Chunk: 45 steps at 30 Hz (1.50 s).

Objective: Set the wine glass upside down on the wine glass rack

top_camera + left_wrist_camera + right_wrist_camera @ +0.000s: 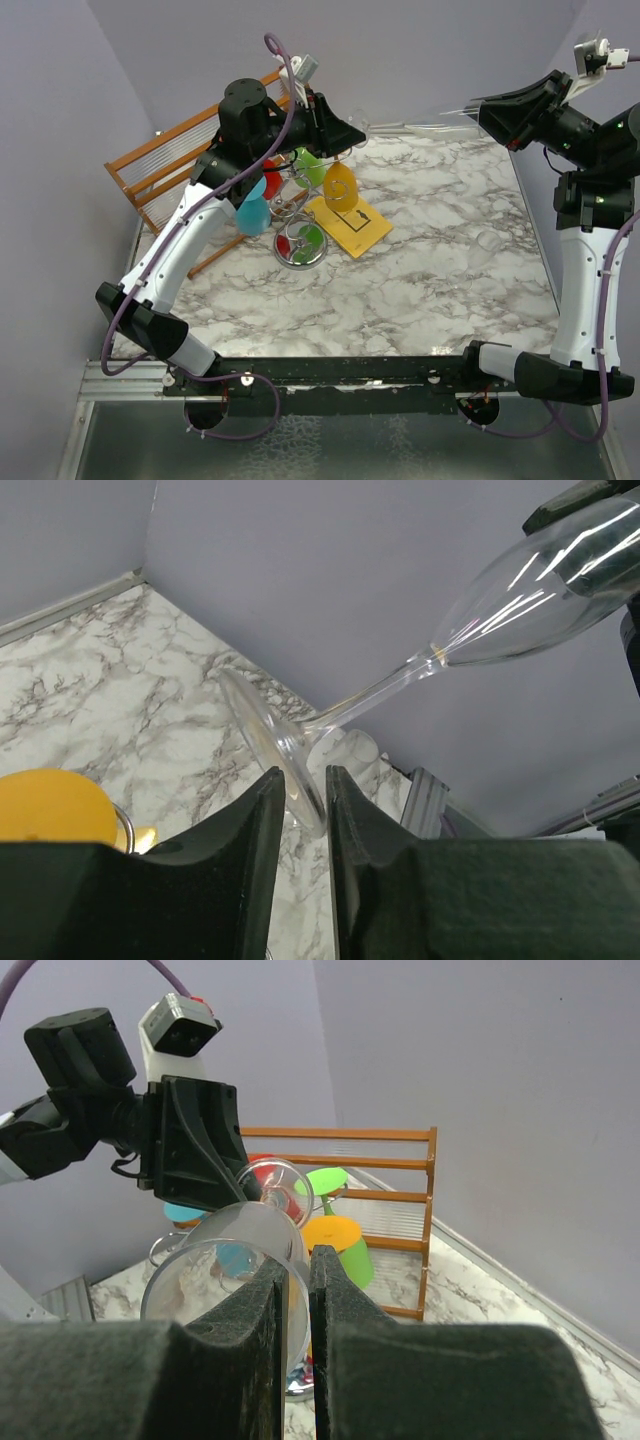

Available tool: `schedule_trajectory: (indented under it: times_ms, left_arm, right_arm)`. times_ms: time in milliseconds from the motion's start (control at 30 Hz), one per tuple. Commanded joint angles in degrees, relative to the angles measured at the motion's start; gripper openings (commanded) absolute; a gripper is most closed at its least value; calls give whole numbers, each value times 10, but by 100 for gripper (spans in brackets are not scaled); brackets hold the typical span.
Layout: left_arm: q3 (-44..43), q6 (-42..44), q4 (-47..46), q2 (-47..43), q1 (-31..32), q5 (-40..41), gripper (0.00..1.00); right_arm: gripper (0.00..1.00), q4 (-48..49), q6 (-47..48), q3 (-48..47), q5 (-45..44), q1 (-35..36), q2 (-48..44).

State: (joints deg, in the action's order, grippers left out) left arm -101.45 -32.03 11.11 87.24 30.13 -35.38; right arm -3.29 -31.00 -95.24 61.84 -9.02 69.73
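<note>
A clear wine glass hangs nearly level above the back of the marble table, stretched between both arms. My right gripper is shut on the wall of its bowl at the rim. My left gripper stands at the other end, jaws narrow but still open, with the glass's round foot slanting through the gap between them. The wine glass rack, a silver wire tree on a shiny round base, stands below the left gripper with green, yellow, blue and red glasses hung on it.
A brown wooden slatted rack leans at the back left. A yellow card lies beside the wire rack's base. Another clear glass lies on the right of the table. Purple walls close in behind and at both sides.
</note>
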Motion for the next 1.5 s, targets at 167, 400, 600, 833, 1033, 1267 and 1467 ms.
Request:
schedule_trajectory:
  times_ms: [167,400,600,833,1033,1267,1467]
  left_arm:
    - [-2,11,-9,-2,3,-5,0]
    - [-15,68,32,-13,0,44,0]
    - [-20,126,56,-28,-11,85,0]
    - [-38,269,115,-61,-17,147,0]
    - [-71,422,205,-90,-17,143,0]
    - [-109,668,413,-118,14,18,0]
    - [-68,779,479,-138,49,122,0]
  right_arm:
    - [1,24,17,23,7,-1,-13]
    - [26,2,53,40,19,-1,-17]
    - [46,-44,98,42,27,-1,-21]
    - [71,-174,220,0,-55,-1,-22]
    - [74,-247,327,-28,-115,-1,-20]
    - [76,-264,391,25,-103,-1,-30]
    - [77,-289,463,95,6,-1,-34]
